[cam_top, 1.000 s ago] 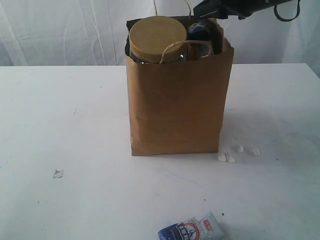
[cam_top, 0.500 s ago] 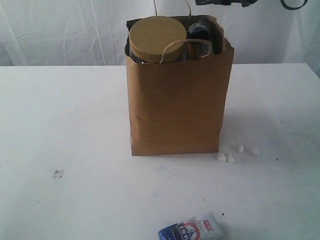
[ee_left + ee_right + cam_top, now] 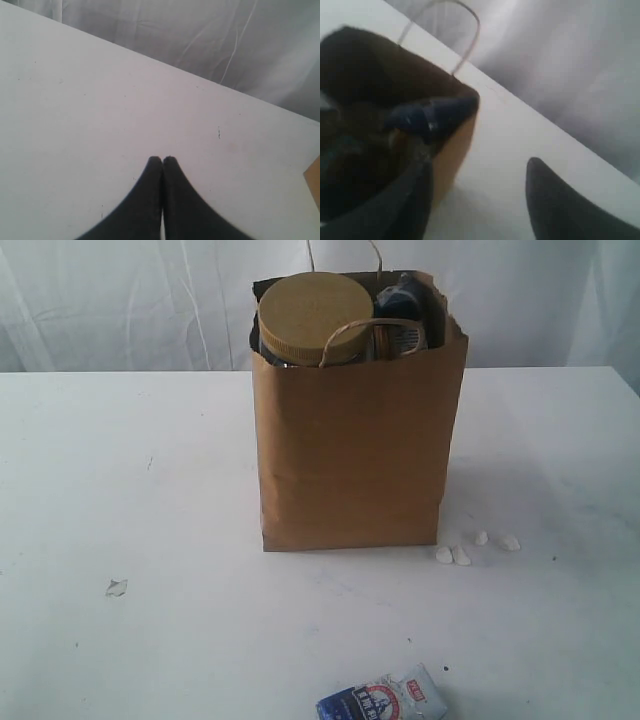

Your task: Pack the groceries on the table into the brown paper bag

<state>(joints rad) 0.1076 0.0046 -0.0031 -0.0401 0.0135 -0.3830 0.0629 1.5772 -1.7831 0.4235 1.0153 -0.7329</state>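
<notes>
Where the brown paper bag [image 3: 350, 460] stands upright near the middle of the table [image 3: 150, 490], somewhat closer to the far edge than to the near one, two groceries show at its open mouth. One clear jar with tan lid [image 3: 315, 315] fills the left side. One long dark packet [image 3: 405, 298] stands at the right side, its end rising just above the rim. A twisted paper handle [image 3: 375, 322] lies looped across the mouth in front of them.

One small blue-white packet [image 3: 385, 700] lies flat at the near edge, a little right of the bag's centre and well apart from it, partly cut off there. Four white pebble-like bits [image 3: 461, 556] sit in a loose cluster just beside the bag's front right corner. One pale scrap [image 3: 117, 587] lies alone toward the near left.

The left half of the table is otherwise bare out to its left edge, and the right side is bare out to its right edge. A bare strip also runs between the bag and the packet.

The left gripper [image 3: 162, 160] has its jaws pressed together with nothing between them, over bare tabletop, with a table edge and the white curtain [image 3: 225, 45] beyond. A corner of the bag shows at the margin of that view. The right gripper [image 3: 480, 162] has its jaws standing apart and empty, above the bag's rim and the table beside it.
</notes>
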